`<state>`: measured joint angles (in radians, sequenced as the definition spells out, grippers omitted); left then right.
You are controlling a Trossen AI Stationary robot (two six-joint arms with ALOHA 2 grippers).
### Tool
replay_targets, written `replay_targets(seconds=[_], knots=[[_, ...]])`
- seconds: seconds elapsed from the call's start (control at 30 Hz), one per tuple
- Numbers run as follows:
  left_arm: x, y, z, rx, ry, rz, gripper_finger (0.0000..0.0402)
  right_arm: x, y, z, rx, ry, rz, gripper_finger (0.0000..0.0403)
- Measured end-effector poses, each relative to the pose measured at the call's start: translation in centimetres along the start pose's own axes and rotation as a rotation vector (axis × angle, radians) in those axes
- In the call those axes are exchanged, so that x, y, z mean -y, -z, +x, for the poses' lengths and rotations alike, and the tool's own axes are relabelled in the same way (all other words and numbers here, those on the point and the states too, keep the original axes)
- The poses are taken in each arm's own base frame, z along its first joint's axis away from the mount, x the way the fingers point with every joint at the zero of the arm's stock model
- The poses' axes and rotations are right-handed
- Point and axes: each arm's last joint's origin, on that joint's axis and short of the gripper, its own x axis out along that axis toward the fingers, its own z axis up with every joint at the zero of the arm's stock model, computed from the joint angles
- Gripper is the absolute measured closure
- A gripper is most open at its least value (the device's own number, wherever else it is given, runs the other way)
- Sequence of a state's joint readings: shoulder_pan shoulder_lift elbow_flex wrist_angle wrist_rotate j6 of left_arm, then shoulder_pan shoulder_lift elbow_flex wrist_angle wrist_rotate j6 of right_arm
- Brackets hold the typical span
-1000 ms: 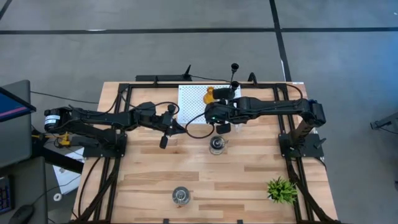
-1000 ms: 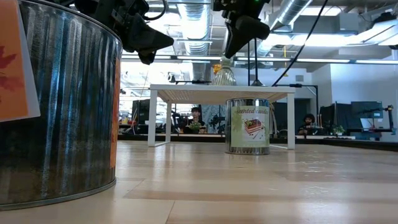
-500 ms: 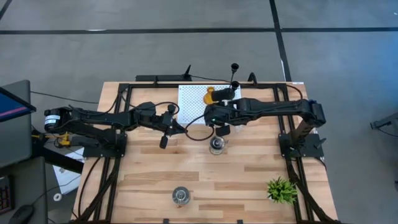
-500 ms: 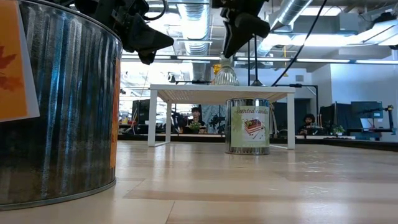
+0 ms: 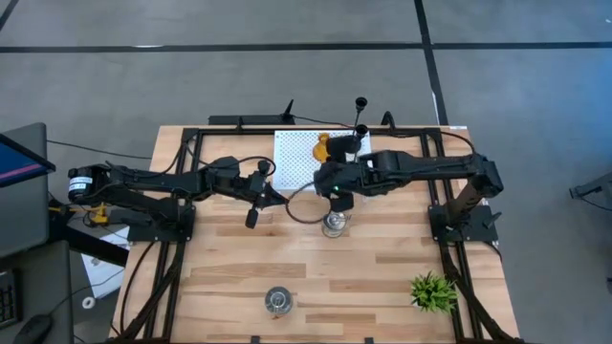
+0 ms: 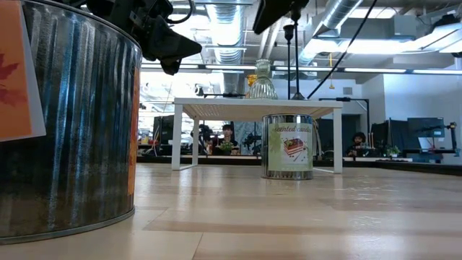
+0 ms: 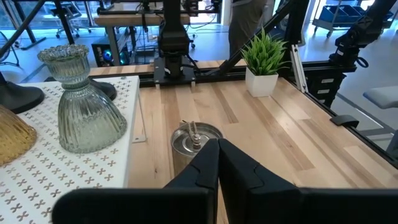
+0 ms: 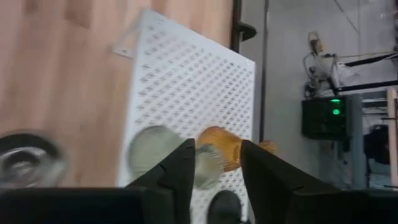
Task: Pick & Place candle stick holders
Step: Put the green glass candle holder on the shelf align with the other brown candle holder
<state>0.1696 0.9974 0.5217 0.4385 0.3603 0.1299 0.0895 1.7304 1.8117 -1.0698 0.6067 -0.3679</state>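
Observation:
A grey-green glass holder (image 7: 81,106) stands on the white perforated stand (image 5: 295,161), beside an amber holder (image 5: 322,146). Two black thin-stemmed holders (image 5: 361,107) stand at the stand's far right. One silvery jar (image 5: 333,225) stands on the table just near the stand, and another (image 5: 278,302) stands by the near edge. My right gripper (image 8: 214,165) is open and empty. It hangs high above the first jar (image 6: 287,146), near the stand's near edge. My left gripper (image 7: 212,149) is shut and empty, above the table left of that jar.
A spiky green plant (image 5: 432,291) in a white pot stands at the near right corner. Black frame rails run along the table's left, right and far sides. Bare wood lies between the two jars.
My right gripper has risen from just above the grey-green holder on the stand, and the holder's top now shows clear in the low view. The holder stays upright on the stand.

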Motion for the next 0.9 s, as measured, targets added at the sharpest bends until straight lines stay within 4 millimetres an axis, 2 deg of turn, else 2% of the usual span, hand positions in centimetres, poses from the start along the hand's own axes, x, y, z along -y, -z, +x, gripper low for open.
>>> replay_targets(seconds=[0.1, 0.27, 0.37, 0.57, 0.67, 0.9], knots=[[0.0, 0.0, 0.0, 0.0, 0.001, 0.0, 0.0394, -0.9, 0.2, -1.0, -0.025, -0.033, 0.009, 0.0315], [0.0, 0.0, 0.0, 0.0, 0.0, 0.0, 0.0394, -1.9, 1.1, -2.1, -0.096, -0.07, 0.049, 0.0393], [0.0, 0.0, 0.0, -0.001, 0.0, -0.001, 0.0394, -2.8, 1.4, -2.0, -0.103, -0.107, 0.051, 0.0395], [0.0, 0.0, 0.0, 0.0, 0.0, -0.005, 0.0394, -3.8, 2.2, -1.2, -0.012, -0.132, 0.074, 0.0402], [0.0, 0.0, 0.0, 0.0, 0.0, -0.007, 0.0394, -4.2, 3.5, -1.1, 0.021, -0.13, 0.092, 0.0402], [0.0, 0.0, 0.0, 0.0, 0.0, -0.007, 0.0394, -4.7, 7.2, -2.0, 0.285, -0.116, 0.232, 0.0403]])
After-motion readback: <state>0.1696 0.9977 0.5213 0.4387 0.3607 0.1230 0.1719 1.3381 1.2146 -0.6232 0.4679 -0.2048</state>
